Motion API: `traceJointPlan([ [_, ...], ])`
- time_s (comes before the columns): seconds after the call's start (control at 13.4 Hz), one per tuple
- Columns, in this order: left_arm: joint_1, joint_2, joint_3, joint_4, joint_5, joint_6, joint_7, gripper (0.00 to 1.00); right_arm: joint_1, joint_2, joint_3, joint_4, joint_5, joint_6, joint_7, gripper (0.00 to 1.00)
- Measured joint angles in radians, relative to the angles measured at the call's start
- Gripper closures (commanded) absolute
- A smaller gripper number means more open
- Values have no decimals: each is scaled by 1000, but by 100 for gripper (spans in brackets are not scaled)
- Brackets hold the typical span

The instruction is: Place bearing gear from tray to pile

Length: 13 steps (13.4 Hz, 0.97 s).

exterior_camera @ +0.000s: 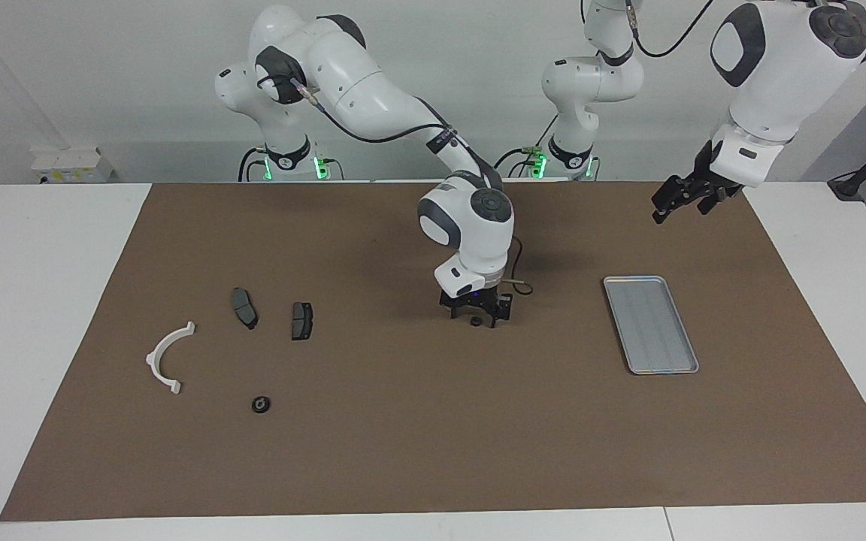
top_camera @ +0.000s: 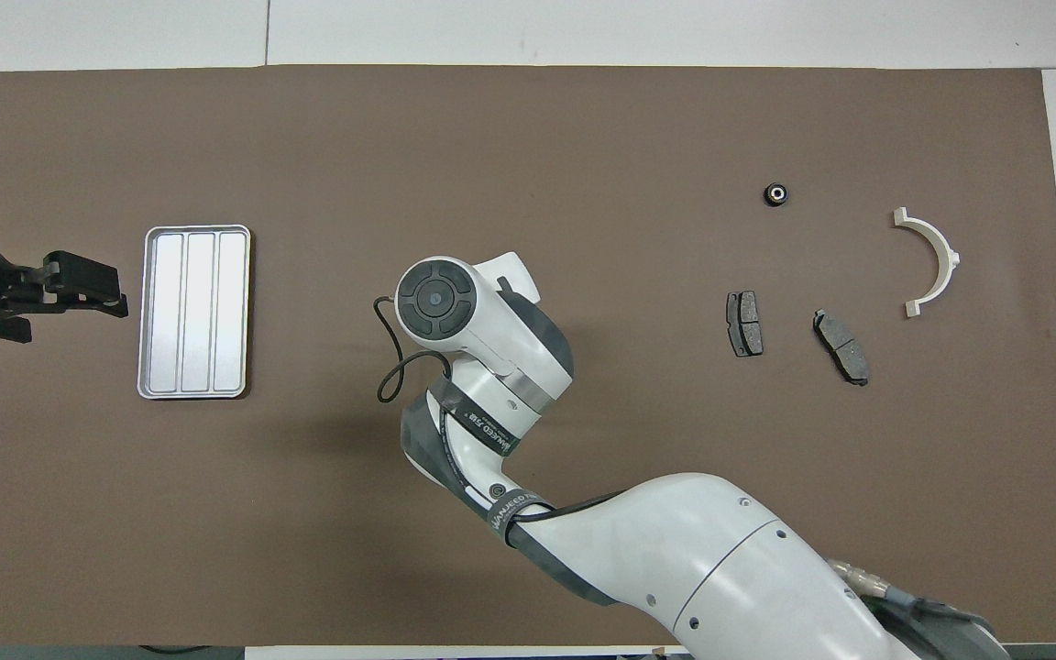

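Note:
The silver ribbed tray [exterior_camera: 649, 323] lies toward the left arm's end of the table with nothing on it; it also shows in the overhead view [top_camera: 194, 312]. My right gripper [exterior_camera: 476, 319] is low over the middle of the mat, still wide open but closing around a small dark bearing gear [exterior_camera: 474, 321]. In the overhead view its wrist [top_camera: 436, 293] hides the fingers and the gear. The pile lies toward the right arm's end: a white half-ring bracket [exterior_camera: 168, 355], two dark brake pads [exterior_camera: 244, 307] [exterior_camera: 301, 320] and another bearing gear [exterior_camera: 261, 404]. My left gripper [exterior_camera: 679, 213] waits open in the air beside the tray.
A brown mat [exterior_camera: 433, 451] covers most of the white table. In the overhead view the pile's gear [top_camera: 775, 193] lies farther from the robots than the pads [top_camera: 744, 324] [top_camera: 841, 346], with the bracket [top_camera: 936, 261] beside them.

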Motion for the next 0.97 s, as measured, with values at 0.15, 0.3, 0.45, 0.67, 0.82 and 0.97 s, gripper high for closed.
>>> traceJointPlan([
  [0.15,0,-2,1,7,0,-19,0,0,0,0,0,6,0,-1,0,83],
  [0.3,0,-4,0,12,0,-27,0,0,0,0,0,12,0,-1,0,100],
  [0.45,0,-4,0,12,0,-29,1,0,-1,-1,0,17,0,-1,0,100],
  [0.67,-1,-4,-5,12,0,-30,2,0,-1,0,-1,19,-2,-1,1,100],
  [0.82,-1,-4,-5,12,0,-29,2,0,-13,-1,-3,22,-31,-13,-6,100],
  [0.97,-1,-4,-5,12,0,-29,2,0,-80,-7,-6,64,-42,-84,-118,100],
])
